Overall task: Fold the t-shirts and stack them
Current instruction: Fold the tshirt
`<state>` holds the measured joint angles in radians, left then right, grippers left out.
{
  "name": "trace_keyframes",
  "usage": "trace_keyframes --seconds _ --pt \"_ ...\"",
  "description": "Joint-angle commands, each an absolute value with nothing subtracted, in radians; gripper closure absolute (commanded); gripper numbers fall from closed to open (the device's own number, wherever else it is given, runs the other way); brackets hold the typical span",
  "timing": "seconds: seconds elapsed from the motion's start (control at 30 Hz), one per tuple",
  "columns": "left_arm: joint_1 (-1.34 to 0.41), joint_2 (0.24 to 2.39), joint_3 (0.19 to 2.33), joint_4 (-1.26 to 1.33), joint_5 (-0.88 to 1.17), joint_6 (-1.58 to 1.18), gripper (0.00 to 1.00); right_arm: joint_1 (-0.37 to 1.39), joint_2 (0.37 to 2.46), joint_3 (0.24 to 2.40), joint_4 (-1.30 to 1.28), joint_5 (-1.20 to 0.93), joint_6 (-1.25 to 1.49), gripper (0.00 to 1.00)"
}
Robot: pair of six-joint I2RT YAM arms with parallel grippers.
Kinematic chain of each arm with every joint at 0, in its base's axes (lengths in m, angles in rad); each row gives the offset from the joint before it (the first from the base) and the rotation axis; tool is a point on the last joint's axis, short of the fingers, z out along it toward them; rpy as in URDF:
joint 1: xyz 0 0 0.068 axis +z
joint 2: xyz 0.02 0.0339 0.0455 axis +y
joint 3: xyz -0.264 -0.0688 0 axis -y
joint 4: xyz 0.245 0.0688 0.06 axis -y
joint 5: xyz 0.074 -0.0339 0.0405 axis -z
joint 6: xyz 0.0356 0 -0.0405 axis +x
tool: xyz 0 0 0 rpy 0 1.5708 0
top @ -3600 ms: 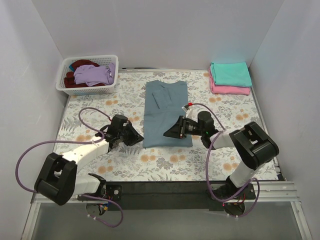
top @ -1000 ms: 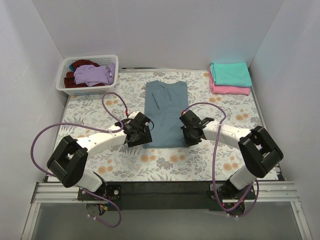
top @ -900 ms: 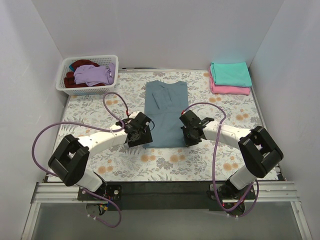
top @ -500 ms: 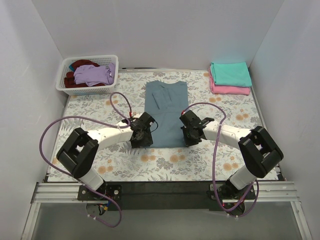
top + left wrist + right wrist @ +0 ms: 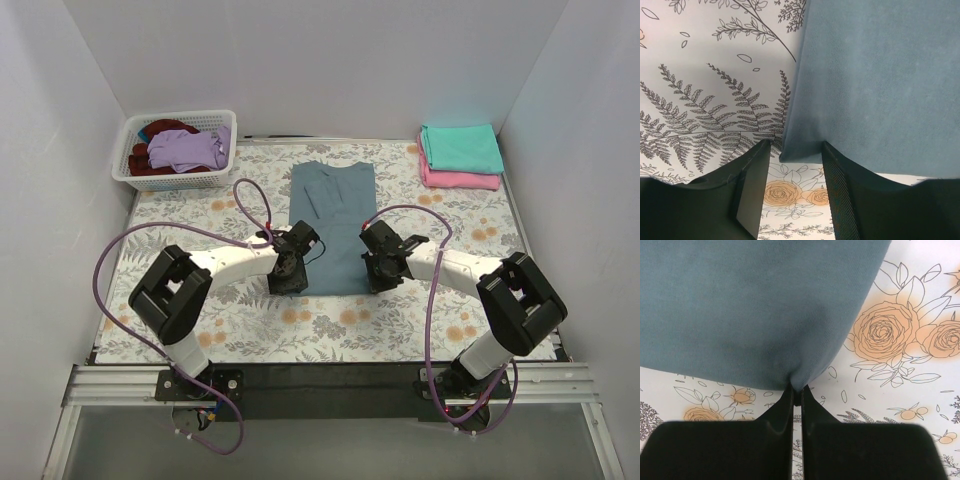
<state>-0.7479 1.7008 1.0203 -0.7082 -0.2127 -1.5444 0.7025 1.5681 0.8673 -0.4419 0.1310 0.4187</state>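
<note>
Top external: slate blue-grey cotton t-shirt (image 5: 332, 210) flat on floral worktop (image 5: 330, 325); right fingers (image 5: 377, 280) pinching its near hem, left fingers (image 5: 289, 284) part-open astride opposite corner.

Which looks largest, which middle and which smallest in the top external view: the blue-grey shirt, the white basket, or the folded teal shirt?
1. blue-grey shirt, spread flat on the table, the largest.
2. white basket, not far behind it.
3. folded teal shirt, clearly the smallest.
Basket and teal shirt both lie at the far side, so nearness hardly affects their order.
</note>
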Motion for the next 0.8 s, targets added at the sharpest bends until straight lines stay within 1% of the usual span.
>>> trace_keyframes --seconds 0.0,0.17,0.3,0.43,0.63,0.73,0.77 --pt "-0.778 1.764 1.0 -0.765 -0.19 -1.569 0.55 0.704 1.6 0.811 -0.482 0.155 0.405 0.99" --pt "-0.79 1.769 0.997 -0.778 -0.189 -1.58 0.57 0.704 1.601 0.813 -0.479 0.152 0.403 0.99" --pt "-0.79 1.778 1.003 -0.779 -0.184 -1.578 0.76 0.706 1.602 0.813 -0.479 0.147 0.4 0.99" --pt "-0.793 1.769 1.003 -0.779 -0.181 -1.58 1.0 0.71 1.583 0.815 -0.482 0.149 0.4 0.99" --pt "-0.796 1.683 1.005 -0.813 -0.178 -1.586 1.0 0.738 1.522 0.848 -0.555 0.14 0.38 0.99" --pt "-0.822 1.629 1.009 -0.883 -0.157 -1.603 1.0 0.77 1.45 0.842 -0.612 0.1 0.385 0.99" --pt "-0.856 1.612 1.008 -0.903 -0.147 -1.611 1.0 0.781 1.428 0.833 -0.63 0.078 0.393 0.99"
